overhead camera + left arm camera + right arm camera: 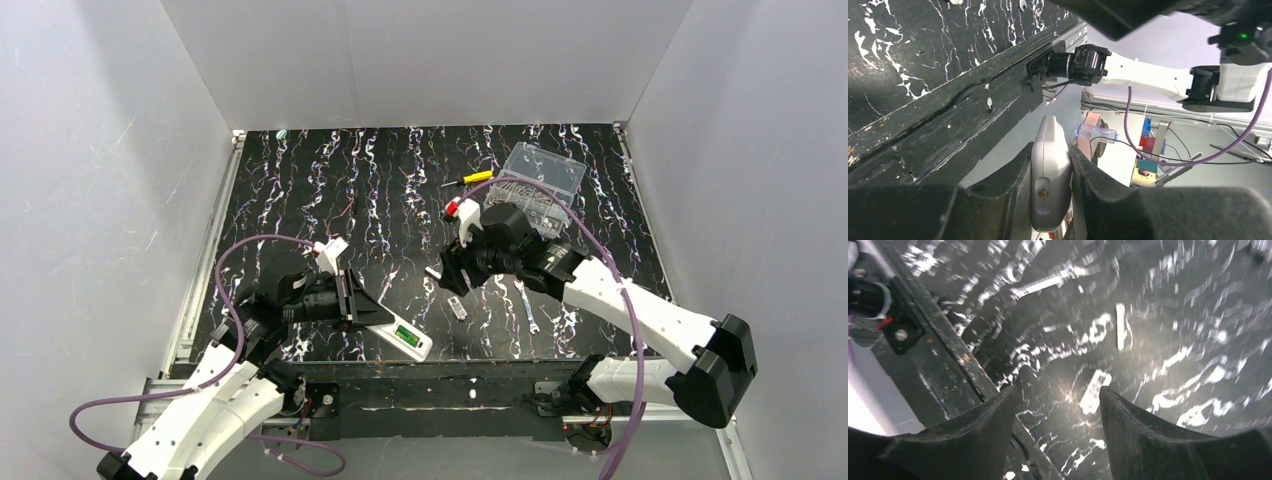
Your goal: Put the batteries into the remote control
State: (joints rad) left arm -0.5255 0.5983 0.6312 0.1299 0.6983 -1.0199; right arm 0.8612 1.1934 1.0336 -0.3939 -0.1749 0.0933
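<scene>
Seen from above, a black tabletop (300, 180) streaked with white sits inside plain white walls (420, 60). The left tool (352, 300) pinches a remote (405, 338), whose long axis runs straight out from its tips, green screen end farthest from it and close to the tabletop's near edge. The right tool (452, 280) hangs just above a small white piece (457, 308), with small slim items on the tabletop between the two tools. The left wrist view shows the remote (1048, 175) edge-on, squeezed between both fingers (1088, 180), with the tabletop (898, 50) edge to their left. In the right wrist view, the right tool (1058, 390) is spread; the white piece (1094, 391) lies blurred just ahead of the gap, and a slim stick (1120, 327) lies farther out.
</scene>
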